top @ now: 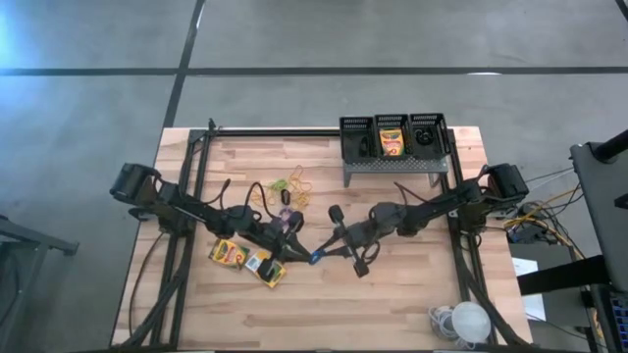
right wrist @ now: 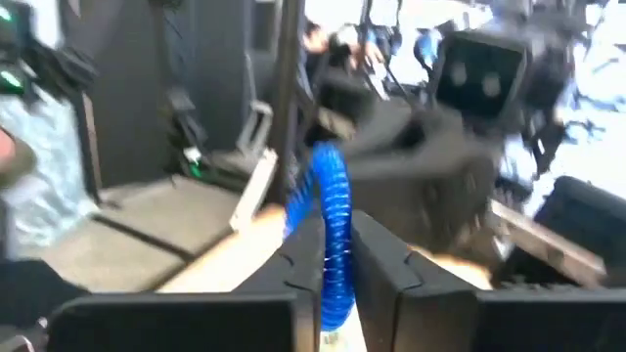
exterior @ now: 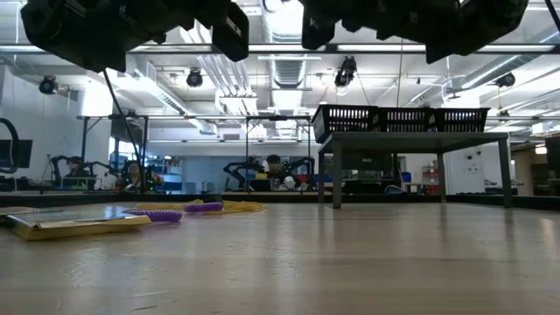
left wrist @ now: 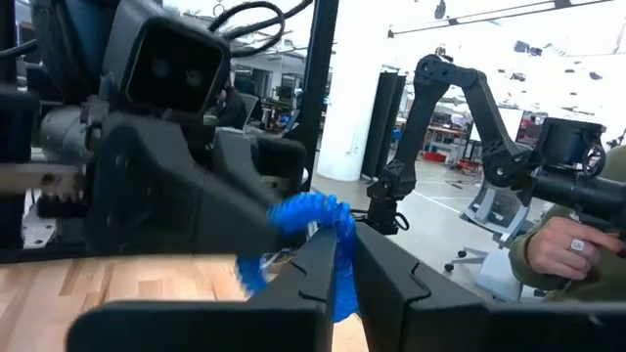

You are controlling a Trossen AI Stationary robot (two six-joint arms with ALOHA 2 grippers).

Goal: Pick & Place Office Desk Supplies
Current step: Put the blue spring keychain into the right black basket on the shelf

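While both sets of fingers clamp the blue ring (left wrist: pixel 311 227) mid-handover, its light, springy coil seemingly favours pinching across the band.

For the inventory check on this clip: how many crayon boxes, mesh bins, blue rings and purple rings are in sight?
crayon boxes: 3
mesh bins: 3
blue ring: 1
purple rings: 2
Total: 9
The rubber bands lie tangled, so they cannot be counted.
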